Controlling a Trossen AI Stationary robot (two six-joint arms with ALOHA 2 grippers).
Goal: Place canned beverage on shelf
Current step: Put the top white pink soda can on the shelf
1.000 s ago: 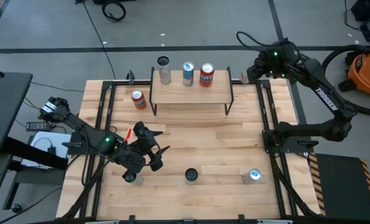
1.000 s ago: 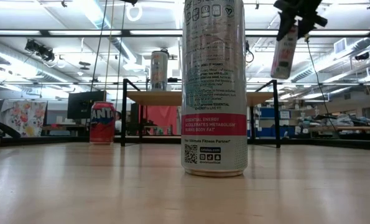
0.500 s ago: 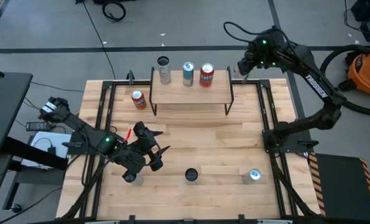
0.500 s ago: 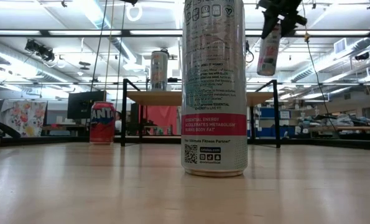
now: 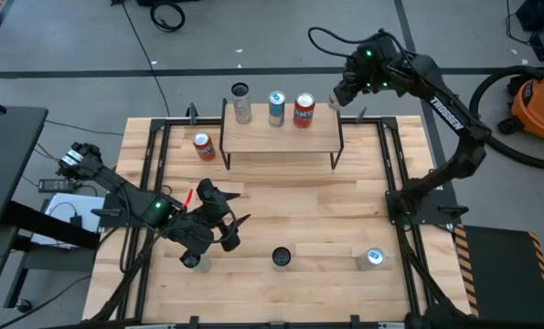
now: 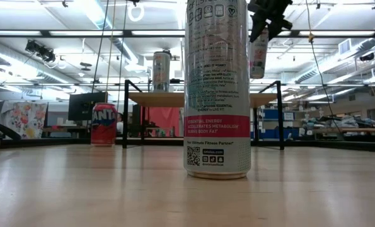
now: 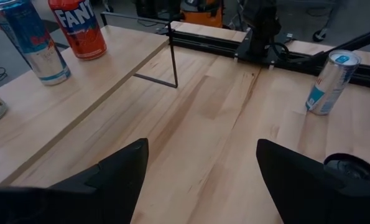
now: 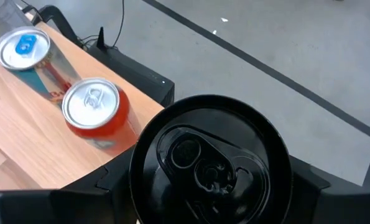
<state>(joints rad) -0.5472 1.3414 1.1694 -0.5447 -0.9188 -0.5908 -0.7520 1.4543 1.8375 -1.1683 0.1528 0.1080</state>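
Wooden tabletop (image 5: 281,206): right pincer (image 5: 340,95), clenched on a slim black-topped can (image 8: 209,163), has swung inward to the shelf's (image 5: 281,135) two-o'clock corner; left pincer (image 5: 218,219) waits released

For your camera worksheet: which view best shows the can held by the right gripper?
The low view: the held can hangs upright, its side visible. The right wrist view shows only its black top; the high view barely shows it; the left wrist view misses it.
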